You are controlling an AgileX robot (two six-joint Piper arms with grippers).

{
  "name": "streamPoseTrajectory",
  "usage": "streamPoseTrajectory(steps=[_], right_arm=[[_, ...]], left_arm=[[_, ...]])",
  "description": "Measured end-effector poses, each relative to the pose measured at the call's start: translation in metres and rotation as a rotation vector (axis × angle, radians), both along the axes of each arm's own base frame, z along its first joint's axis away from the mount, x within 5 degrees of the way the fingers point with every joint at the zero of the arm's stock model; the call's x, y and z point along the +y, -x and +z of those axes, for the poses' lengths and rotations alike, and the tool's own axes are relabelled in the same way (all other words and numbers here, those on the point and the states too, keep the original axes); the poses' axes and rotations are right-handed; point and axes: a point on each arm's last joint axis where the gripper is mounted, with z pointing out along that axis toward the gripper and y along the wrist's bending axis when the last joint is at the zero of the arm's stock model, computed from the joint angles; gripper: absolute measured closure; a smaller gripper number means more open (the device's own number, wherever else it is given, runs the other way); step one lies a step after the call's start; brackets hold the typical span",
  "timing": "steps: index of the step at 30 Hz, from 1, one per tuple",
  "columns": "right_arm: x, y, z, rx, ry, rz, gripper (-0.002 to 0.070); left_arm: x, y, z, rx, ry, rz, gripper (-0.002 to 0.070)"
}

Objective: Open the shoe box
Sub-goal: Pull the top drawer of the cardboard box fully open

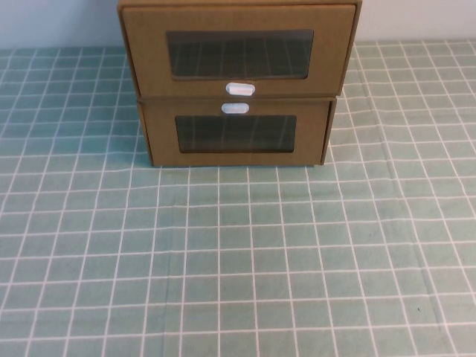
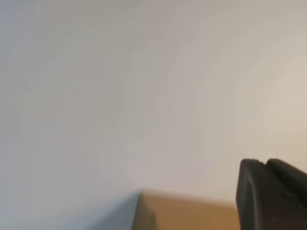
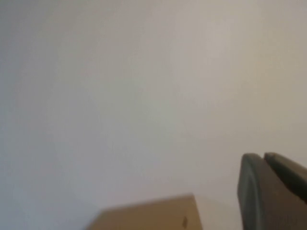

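While the closed left tool [image 2: 265,165] and right tool [image 3: 263,158] face the wall [image 2: 144,72], the brown shoe box [image 1: 238,85] sits shut.

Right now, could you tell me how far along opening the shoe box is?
Done: nothing; the upper box and lower box both sit closed. In hand: nothing; the left gripper and right gripper are shut, empty, outside the high view, facing the wall. Left: reach a white pull tab and draw that front open.
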Motion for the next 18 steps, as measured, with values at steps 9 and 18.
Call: streamPoseTrajectory(steps=[9, 18], right_arm=[[0.008, -0.089, -0.034, 0.373, 0.300, -0.035, 0.0689], [0.034, -0.151, -0.072, 0.564, 0.474, 0.136, 0.0689]], left_arm=[[-0.012, -0.082, -0.026, 0.350, -0.113, 0.011, 0.0680], [-0.034, -0.156, -0.084, 0.739, -0.265, -0.122, 0.0680]])
